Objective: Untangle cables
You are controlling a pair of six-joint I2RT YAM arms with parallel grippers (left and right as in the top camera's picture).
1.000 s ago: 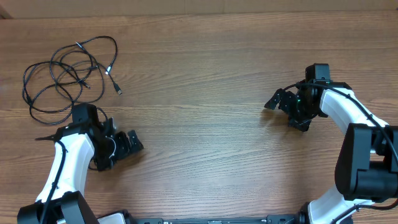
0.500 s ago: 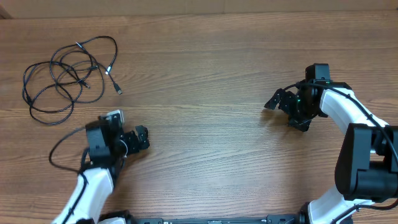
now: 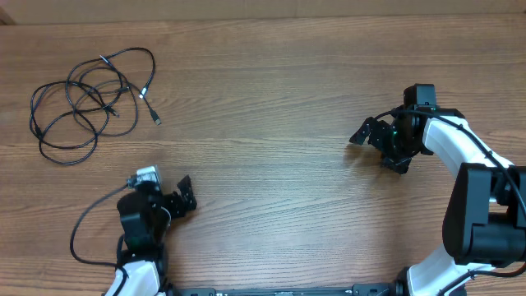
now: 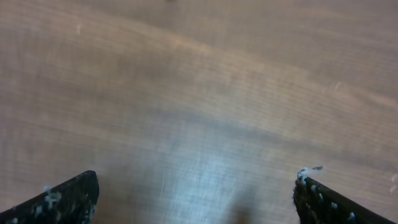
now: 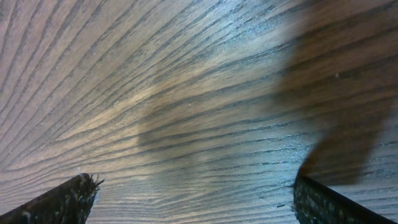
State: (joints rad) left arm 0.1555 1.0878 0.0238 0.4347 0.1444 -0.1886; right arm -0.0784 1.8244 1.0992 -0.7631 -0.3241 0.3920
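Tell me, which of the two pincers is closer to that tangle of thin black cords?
The left pincer, just below the tangle of thin black cords on the same side; the right pincer stands far across the wooden table.

Overhead straight down on whole table (image 3: 271, 189), wrist views close above its wood, past left claw (image 4: 196, 200), right claw (image 5: 199, 202)
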